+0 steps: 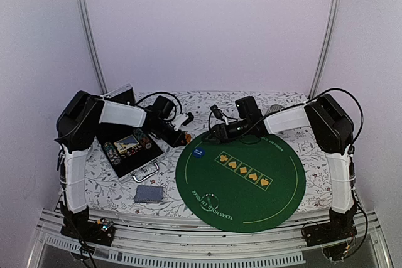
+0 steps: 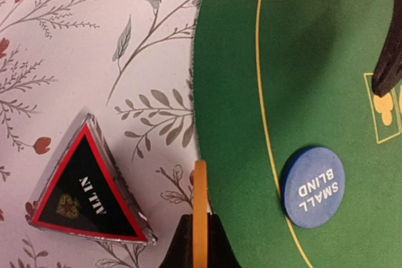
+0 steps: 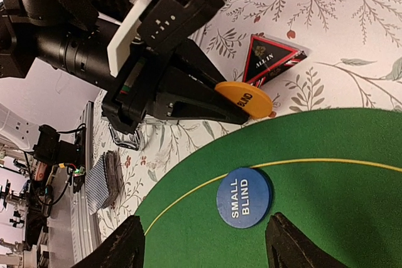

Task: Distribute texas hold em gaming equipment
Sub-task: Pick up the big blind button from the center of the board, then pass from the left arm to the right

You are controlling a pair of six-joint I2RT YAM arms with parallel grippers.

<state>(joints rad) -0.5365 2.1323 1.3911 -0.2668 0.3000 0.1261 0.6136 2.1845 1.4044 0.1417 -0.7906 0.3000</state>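
Observation:
My left gripper (image 2: 200,233) is shut on an orange disc (image 2: 200,205), held on edge just above the left rim of the green mat (image 2: 326,61). The disc also shows in the right wrist view (image 3: 246,99), marked BLIND. The black red-edged ALL IN triangle (image 2: 86,191) lies on the floral cloth just left of it. The blue SMALL BLIND disc (image 3: 244,197) lies flat on the mat, beyond the open jaws of my right gripper (image 3: 204,236), which hovers near it. In the top view both grippers, left (image 1: 186,135) and right (image 1: 213,132), are close together at the mat's far left edge near the blue disc (image 1: 199,152).
The open aluminium case (image 1: 146,166) with striped chips (image 1: 114,152) sits left of the mat. A stack of grey-blue-backed cards (image 1: 148,194) lies on the cloth near the front edge, also in the right wrist view (image 3: 100,183). The round green mat (image 1: 251,202) fills the table's middle and right.

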